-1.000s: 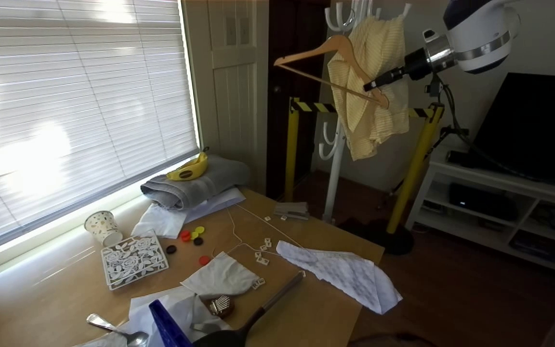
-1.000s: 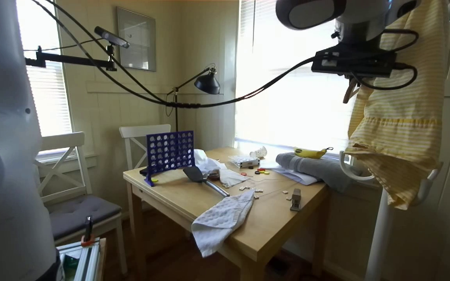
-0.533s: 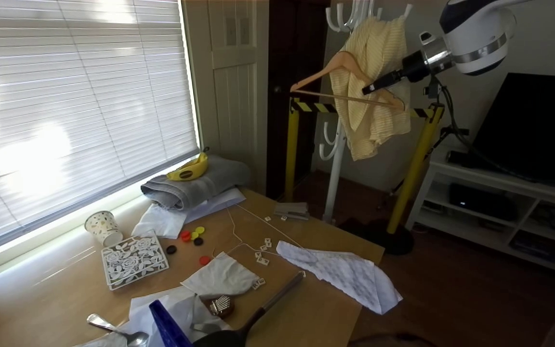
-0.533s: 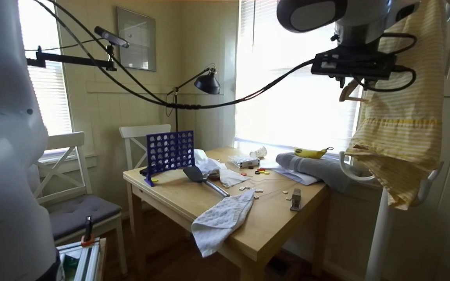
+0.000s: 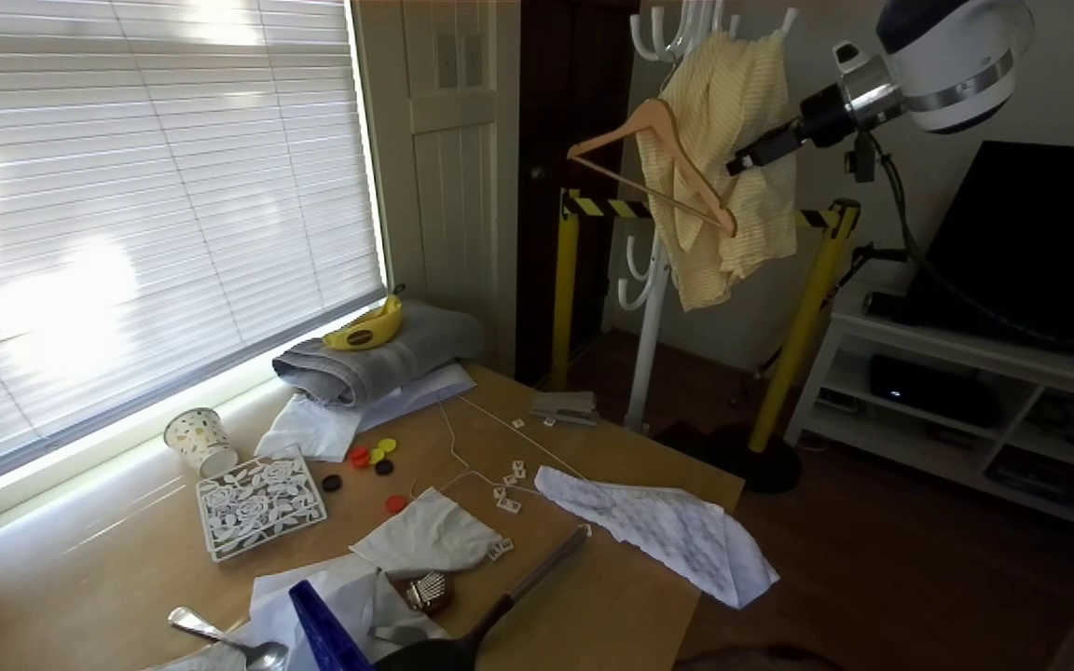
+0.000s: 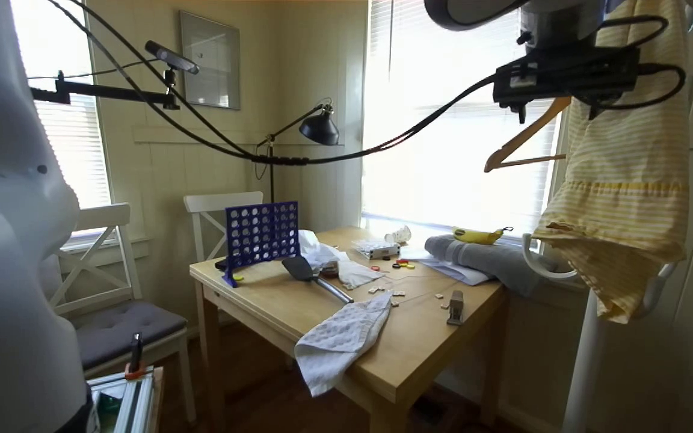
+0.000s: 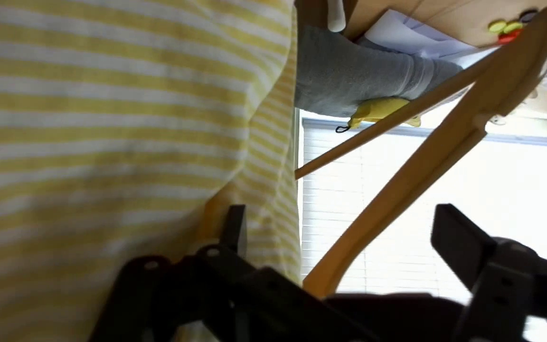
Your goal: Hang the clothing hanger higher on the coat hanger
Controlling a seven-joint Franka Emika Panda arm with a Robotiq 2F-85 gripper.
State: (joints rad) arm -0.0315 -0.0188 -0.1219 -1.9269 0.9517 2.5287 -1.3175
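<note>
Clearly, the end effector point(image 7: 342, 225) stands spread wide near the clothing hanger point(image 7: 420, 171), any touch unclear.

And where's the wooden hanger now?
The wooden clothes hanger is right of centre, high in an exterior view, partly in front of the yellow-striped garment and below the top hooks of the white coat rack.

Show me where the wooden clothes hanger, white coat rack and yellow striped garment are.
Wooden clothes hanger point(image 5: 655, 116), in an exterior view: top, where its shoulders meet.
White coat rack point(image 5: 646, 345), in an exterior view: lower part of its pole.
Yellow striped garment point(image 7: 126, 128), in the wrist view: middle of the visible cloth.
</note>
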